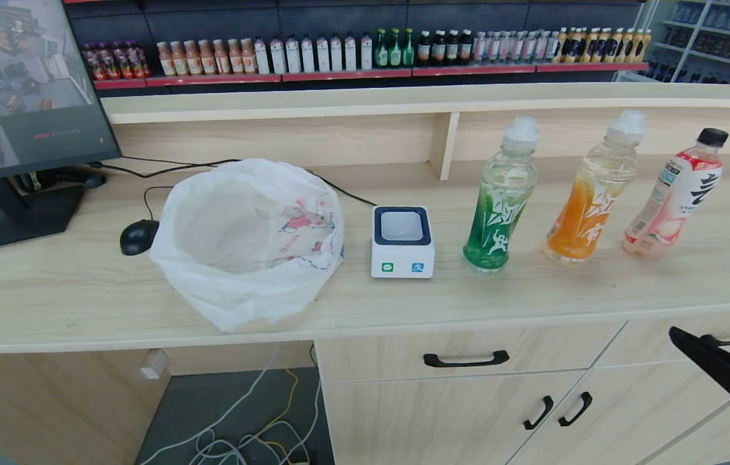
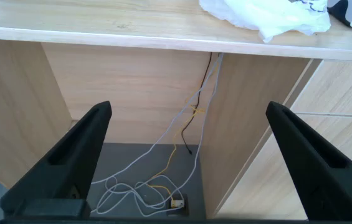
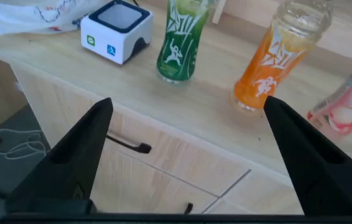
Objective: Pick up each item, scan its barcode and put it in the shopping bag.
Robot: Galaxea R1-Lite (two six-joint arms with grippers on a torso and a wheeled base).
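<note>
Three drink bottles stand upright in a row on the wooden counter [image 1: 48, 290]: a green bottle [image 1: 500, 200], an orange bottle [image 1: 591, 194] and a pink bottle [image 1: 675, 194]. Left of them sits a small white barcode scanner [image 1: 402, 242], then the open white shopping bag [image 1: 249, 239]. My right gripper [image 1: 709, 305] hangs open in front of the counter's edge, below the orange and pink bottles. Its wrist view shows the green bottle [image 3: 179, 43], orange bottle [image 3: 275, 56], pink bottle [image 3: 350, 106] and scanner [image 3: 114, 30] beyond the right gripper [image 3: 188, 109]. My left gripper [image 2: 188, 112] is open and low, facing the gap under the counter, with the bag [image 2: 269, 15] above.
A monitor [image 1: 16, 84] and a black mouse [image 1: 139, 236] stand left of the bag. A raised ledge [image 1: 404, 100] runs behind the counter. Drawers with black handles [image 1: 465, 359] lie below the edge. Loose cables [image 2: 157, 186] hang and lie on the floor under the counter.
</note>
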